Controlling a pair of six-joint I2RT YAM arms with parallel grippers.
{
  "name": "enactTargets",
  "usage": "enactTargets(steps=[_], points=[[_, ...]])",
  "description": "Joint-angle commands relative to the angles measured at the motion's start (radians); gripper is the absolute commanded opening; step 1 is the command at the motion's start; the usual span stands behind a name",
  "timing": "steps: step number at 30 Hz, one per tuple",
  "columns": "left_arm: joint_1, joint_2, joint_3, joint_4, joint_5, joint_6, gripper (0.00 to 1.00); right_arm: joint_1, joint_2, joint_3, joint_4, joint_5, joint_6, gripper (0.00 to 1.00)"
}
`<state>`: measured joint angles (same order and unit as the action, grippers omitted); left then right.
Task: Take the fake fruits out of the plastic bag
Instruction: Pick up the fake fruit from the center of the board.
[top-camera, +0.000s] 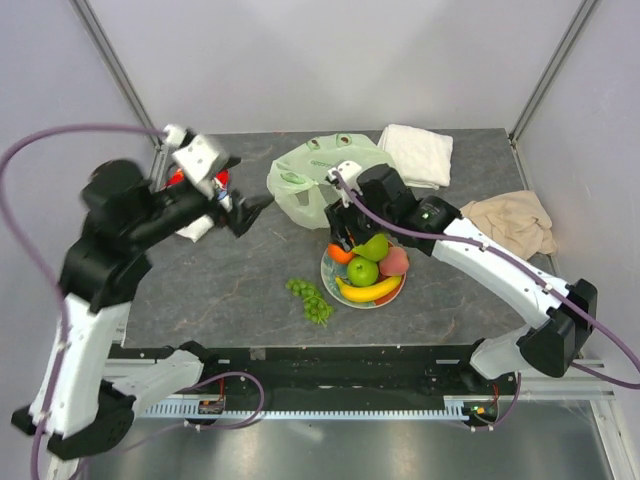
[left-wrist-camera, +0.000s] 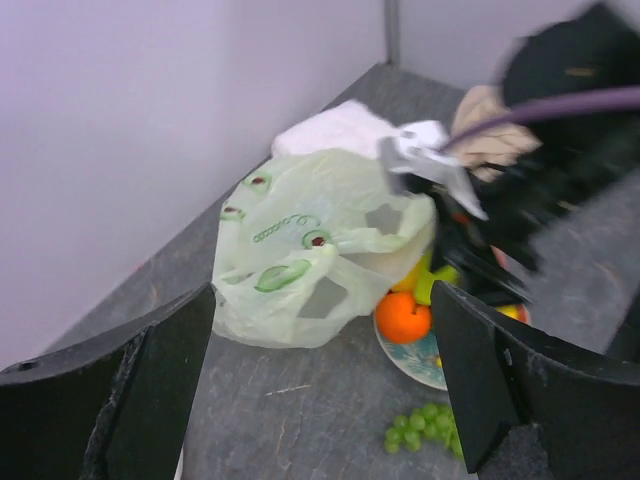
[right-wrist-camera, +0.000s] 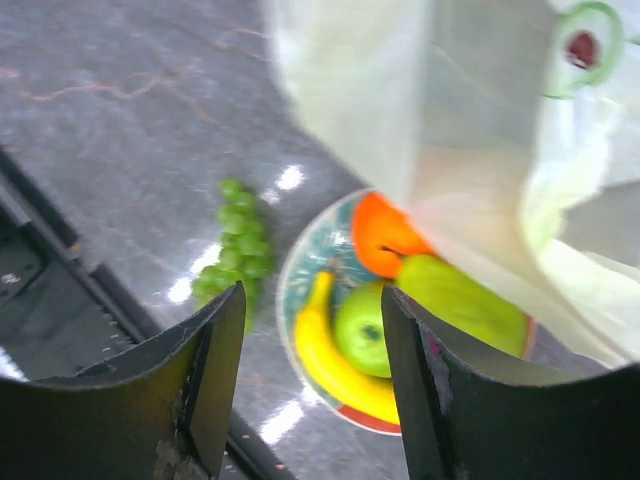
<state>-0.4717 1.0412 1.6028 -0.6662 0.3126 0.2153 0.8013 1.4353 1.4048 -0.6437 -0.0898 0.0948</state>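
**Near edge, about 6 o'clock of the table:** grape bunch (top-camera: 310, 299), out of the bag, loose on the dark tabletop (top-camera: 200, 290). Just beside the plate, at its 8 o'clock. No contact visible.

**Centre, slightly toward 4 o'clock:** flowered plate (right-wrist-camera: 297, 262), loaded with banana (top-camera: 368, 291), green apple (top-camera: 362, 270), pear (top-camera: 375, 247), orange (top-camera: 340, 254), peach and a yellow fruit, packed against one another.

**Right gripper (right-wrist-camera: 312, 300):** above the plate's far rim, about its 11 o'clock. Jaws apart, nothing between them. Bag film close by at 1 o'clock in the wrist view, not pinched.

**Left gripper (top-camera: 243, 214):** at 9 o'clock of the table, aimed toward the bag. Jaws spread wide, empty, apart from the bag.

**Toward 12 o'clock:** plastic bag (top-camera: 315, 175), pale green, crumpled, resting on the table. Near edge just behind the plate's far rim. No fruit outline distinguishable through the film, so contents cannot be told.

**Farther back:** folded white towel (top-camera: 418, 153) at 1 o'clock, just behind the bag. Beige cloth (top-camera: 515, 222) at 3 o'clock, well apart.

**Progress, as a judgement:**
- Largely done: seven fruits outside the bag, six on the plate and one on the table.
- Left to do: check the bag for any remaining fruit.
- If any is found, pinch a bag edge with one gripper and lift, then extract or tip out with the other.
- Expect the thin film to slip or snag, so keep it clear of the loaded plate.
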Motion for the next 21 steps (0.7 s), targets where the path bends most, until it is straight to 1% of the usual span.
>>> enactTargets(steps=[1,2,3,4,5,6,7,8,9,10,12,13,14,16,17,18,21], points=[[-0.001,-0.072,0.017,-0.486,0.319,0.235,0.95,-0.120,0.016,-0.015,0.044,0.013,-0.063,0.64],[-0.001,-0.073,0.003,-0.550,0.342,0.295,0.95,-0.146,0.023,-0.006,0.055,0.004,-0.053,0.64],[-0.001,-0.072,-0.051,-0.599,0.359,0.358,0.96,-0.171,0.033,0.023,0.056,-0.001,-0.050,0.64],[-0.001,-0.088,-0.093,-0.631,0.356,0.463,0.97,-0.213,0.048,0.040,0.056,0.002,-0.049,0.64],[-0.001,-0.104,-0.137,-0.636,0.353,0.517,0.99,-0.230,0.056,0.055,0.059,0.008,-0.052,0.65],[-0.004,-0.119,-0.224,-0.632,0.359,0.585,0.99,-0.246,0.075,0.087,0.061,0.010,-0.058,0.66],[-0.005,-0.145,-0.268,-0.615,0.356,0.684,0.99,-0.273,0.085,0.104,0.061,0.013,-0.061,0.67],[-0.022,-0.151,-0.306,-0.539,0.343,0.711,0.99,-0.287,0.094,0.118,0.062,0.015,-0.056,0.67],[-0.034,-0.153,-0.366,-0.508,0.303,0.739,0.99,-0.303,0.105,0.137,0.067,0.013,-0.032,0.68],[-0.051,-0.145,-0.383,-0.491,0.283,0.804,0.99,-0.327,0.109,0.141,0.073,0.013,-0.020,0.69],[-0.109,-0.101,-0.405,-0.470,0.238,0.866,0.98,-0.358,0.114,0.143,0.085,0.002,0.011,0.72],[-0.129,-0.080,-0.412,-0.469,0.227,0.927,0.97,-0.367,0.114,0.141,0.087,0.001,0.016,0.72],[-0.175,-0.051,-0.425,-0.469,0.212,0.959,0.96,-0.376,0.113,0.135,0.091,0.001,0.020,0.72],[-0.223,-0.021,-0.495,-0.420,0.148,1.018,0.95,-0.410,0.112,0.123,0.093,-0.014,0.048,0.73],[-0.266,-0.012,-0.527,-0.386,0.104,1.024,0.94,-0.422,0.114,0.120,0.095,-0.025,0.057,0.73],[-0.283,0.005,-0.588,-0.301,0.083,1.038,0.94,-0.435,0.108,0.115,0.096,-0.034,0.069,0.73],[-0.335,0.052,-0.693,-0.170,0.033,1.055,0.90,-0.467,0.088,0.109,0.096,-0.059,0.088,0.73]])
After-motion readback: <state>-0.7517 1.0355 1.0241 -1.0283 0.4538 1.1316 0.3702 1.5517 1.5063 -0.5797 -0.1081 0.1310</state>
